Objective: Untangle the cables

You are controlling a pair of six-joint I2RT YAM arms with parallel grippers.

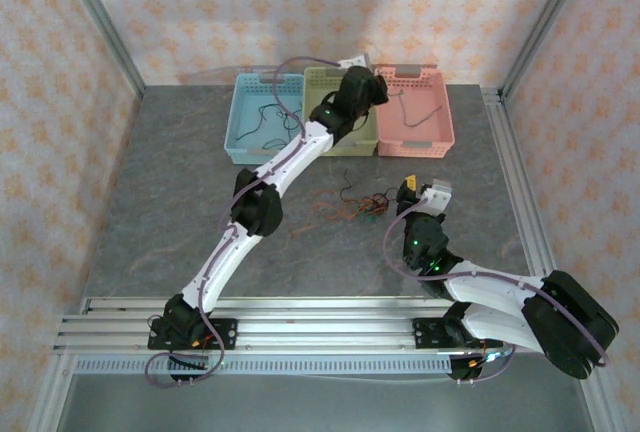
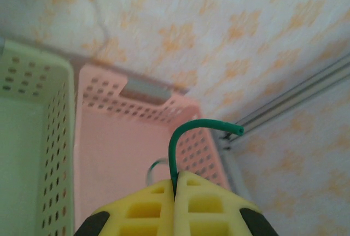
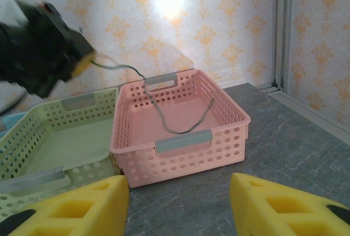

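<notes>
My left hand (image 2: 176, 180) clamped on green cable (image 2: 176, 143) above pink basket (image 2: 136, 107) rim; right hand (image 3: 178, 203) apart, open bench (image 3: 284, 137) ahead.

You have a grey marbled worktop (image 1: 170, 212). Along its far edge, right of centre, three perforated baskets stand touching in a row: a blue basket (image 1: 245, 155), a green basket (image 1: 318, 80), and a pink basket (image 1: 415, 147) nearest the far right corner. Thin orange-red, black and green cables (image 1: 355, 207) lie tangled near the middle, apart from the baskets. Aluminium rails (image 1: 320, 317) line the near edge.
</notes>
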